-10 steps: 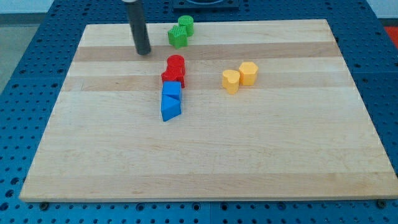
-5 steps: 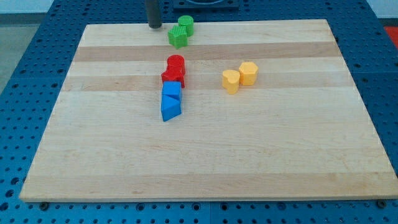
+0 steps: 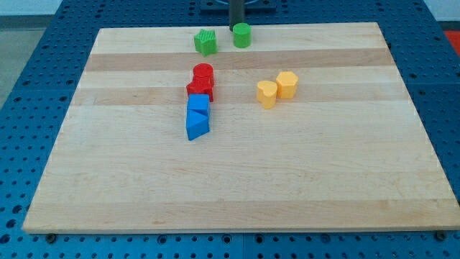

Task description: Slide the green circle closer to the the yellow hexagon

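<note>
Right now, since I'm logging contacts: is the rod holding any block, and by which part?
Nothing is held; the rod only pushes. My tip sits at the upper-left edge of the green circle block, seemingly touching it.

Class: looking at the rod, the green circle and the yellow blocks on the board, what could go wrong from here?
My tip sits just up-left of the green circle, right at the board's top edge. A slightly off-centre push may send the circle sideways instead of toward the yellow hexagon. Pushed too far, it may knock the hexagon or the yellow block touching it.
</note>
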You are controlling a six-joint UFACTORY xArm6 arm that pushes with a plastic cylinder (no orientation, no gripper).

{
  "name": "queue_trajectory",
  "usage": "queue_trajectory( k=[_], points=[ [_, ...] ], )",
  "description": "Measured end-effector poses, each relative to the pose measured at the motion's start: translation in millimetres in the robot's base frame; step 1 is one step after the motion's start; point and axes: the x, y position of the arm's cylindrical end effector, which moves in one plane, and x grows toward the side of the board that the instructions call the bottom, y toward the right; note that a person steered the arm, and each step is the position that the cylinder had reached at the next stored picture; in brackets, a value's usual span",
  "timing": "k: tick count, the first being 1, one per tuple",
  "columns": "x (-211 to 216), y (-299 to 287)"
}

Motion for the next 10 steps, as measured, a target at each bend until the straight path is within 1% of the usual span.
queue_trajectory(
  k=[1,2,4,5,6,7,8,9,10],
  points=[
    [3.1,9.0],
    [18.6,18.4],
    [63.9,38.2],
    [77.9,43.8],
    [63.0,43.4],
    [51.8,30.6],
    [57.0,-6.5],
    [72.5,-26.0],
    [82.7,-25.3]
  ],
)
